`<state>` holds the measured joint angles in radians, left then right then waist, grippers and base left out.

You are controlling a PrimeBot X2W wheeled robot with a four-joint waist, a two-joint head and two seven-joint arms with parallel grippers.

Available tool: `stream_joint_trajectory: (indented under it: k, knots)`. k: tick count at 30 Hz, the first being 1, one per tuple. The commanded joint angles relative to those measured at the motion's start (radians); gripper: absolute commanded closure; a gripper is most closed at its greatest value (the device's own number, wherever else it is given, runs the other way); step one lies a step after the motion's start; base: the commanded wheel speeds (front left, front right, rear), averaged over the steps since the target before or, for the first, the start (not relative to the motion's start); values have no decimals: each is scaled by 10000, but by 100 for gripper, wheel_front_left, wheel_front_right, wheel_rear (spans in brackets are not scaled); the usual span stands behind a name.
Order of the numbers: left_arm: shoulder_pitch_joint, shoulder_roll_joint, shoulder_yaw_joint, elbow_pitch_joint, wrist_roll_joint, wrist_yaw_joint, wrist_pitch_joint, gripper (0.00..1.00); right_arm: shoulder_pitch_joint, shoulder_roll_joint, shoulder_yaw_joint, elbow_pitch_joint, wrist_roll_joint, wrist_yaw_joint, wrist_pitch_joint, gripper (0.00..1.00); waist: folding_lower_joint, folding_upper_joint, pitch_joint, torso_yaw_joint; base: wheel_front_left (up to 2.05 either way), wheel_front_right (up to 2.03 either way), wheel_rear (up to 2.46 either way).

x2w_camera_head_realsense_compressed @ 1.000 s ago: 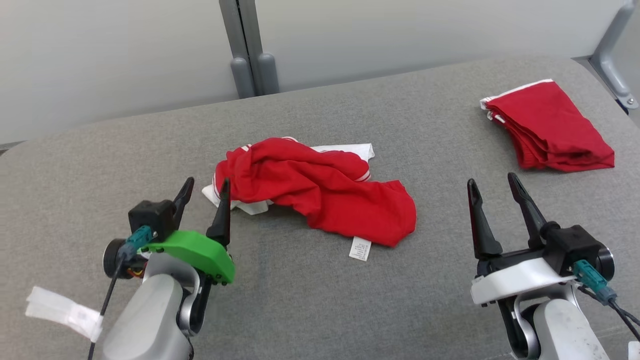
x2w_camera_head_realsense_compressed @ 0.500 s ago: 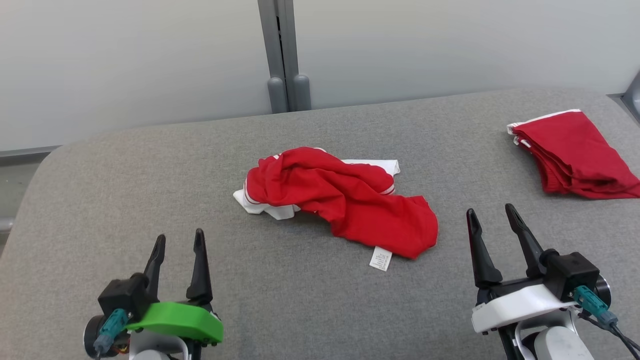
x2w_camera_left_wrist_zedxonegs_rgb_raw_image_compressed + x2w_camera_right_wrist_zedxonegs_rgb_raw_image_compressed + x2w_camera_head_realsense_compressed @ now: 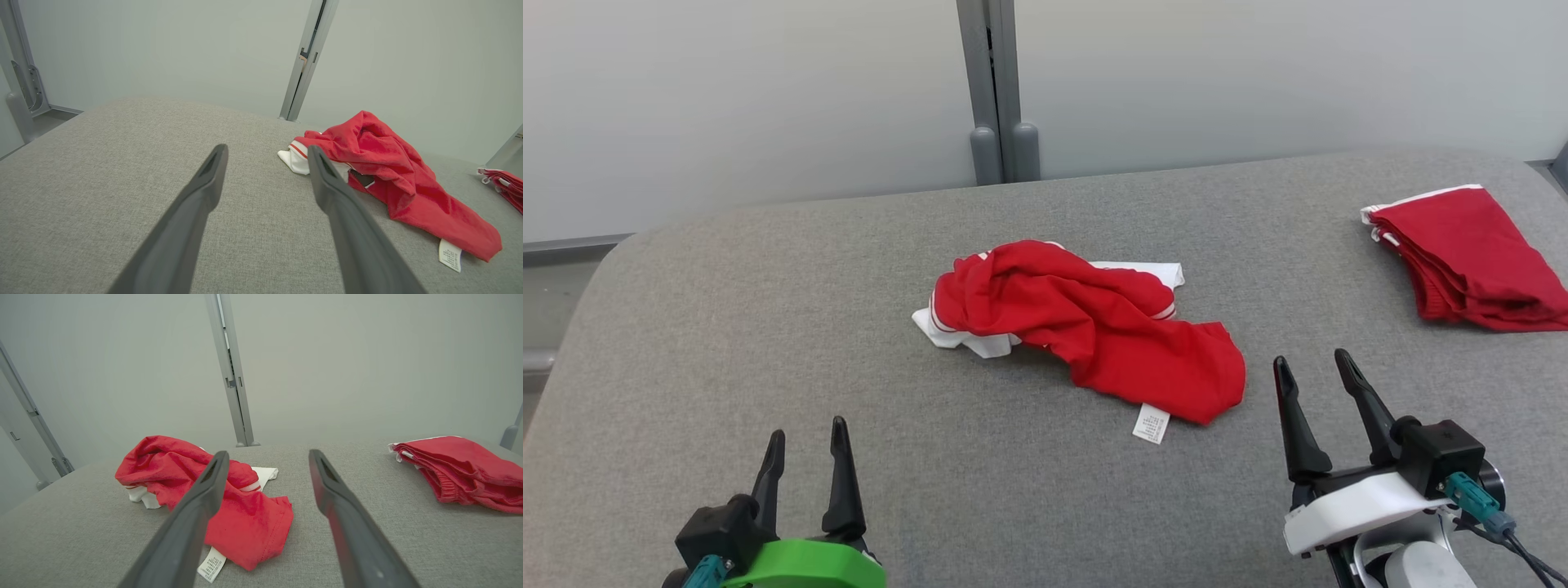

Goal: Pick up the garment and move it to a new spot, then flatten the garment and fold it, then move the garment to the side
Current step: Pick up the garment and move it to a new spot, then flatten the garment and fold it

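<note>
Head looks down; wrist views skim low, sharing garment [image 3: 1086, 327]

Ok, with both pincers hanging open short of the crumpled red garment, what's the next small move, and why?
Probably ease the right pincer forward and left onto the near hem of the crumpled red garment, by the white care label: that pincer is open, empty and nearest, and the garment lies ungrasped on the grey table.

The right claw [image 3: 268, 454] hangs spread and empty over the grey bench [image 3: 81, 531]. A crumpled red-and-white garment [image 3: 249, 516] lies partly behind one finger, its white label [image 3: 211, 564] flat on the bench. A folded red pile [image 3: 461, 469] sits well apart.
</note>
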<state>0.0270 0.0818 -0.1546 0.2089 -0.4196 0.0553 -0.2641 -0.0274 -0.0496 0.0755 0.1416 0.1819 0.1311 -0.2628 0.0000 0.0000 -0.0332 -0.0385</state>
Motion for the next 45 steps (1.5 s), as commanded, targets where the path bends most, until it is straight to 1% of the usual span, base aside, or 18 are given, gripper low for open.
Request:
stream_joint_trajectory:
  k: [1, 23, 29, 33, 37, 40, 42, 45]
  knots:
    - [87, -12, 74, 17, 146, -53, 0, 0, -43, -18, 18, 39, 19, -7, -29, 0, 0, 0, 1, 6, 0, 0, 0]
    - [-9, -172, 380, 222, 678, -280, 0, 0, -112, -18, -3, 160, -93, -7, -28, 0, 0, 0, 110, 126, 0, 0, 0]
    - [-24, -187, 399, 286, 778, -335, 0, 0, -125, -18, -7, 195, -153, -7, -28, 0, 0, 0, 223, 300, 0, 0, 0]
    - [-84, -205, 360, 326, 849, -357, 0, 0, -225, -17, 181, 383, -343, -7, -28, 0, 0, 0, 353, 524, 0, 0, 0]
    - [-240, -231, 264, 334, 880, -367, 0, 0, -555, -20, 647, 1102, -598, -7, -29, 0, 0, 0, 615, 897, 0, 0, 0]
    - [-372, -249, 142, 357, 855, -397, 0, 0, -992, -28, 810, 2121, -836, -7, -28, 0, 0, 0, 878, 1329, 0, 0, 0]
    - [-447, -259, 113, 375, 846, -414, 0, 0, -1263, -55, 646, 2892, -1080, -7, -29, 0, 0, 0, 1010, 1609, 0, 0, 0]
    - [-499, -273, 108, 377, 792, -385, 0, 0, -1587, -73, -71, 3900, -1597, -7, -29, 0, 0, 0, 1171, 1995, 0, 0, 0]
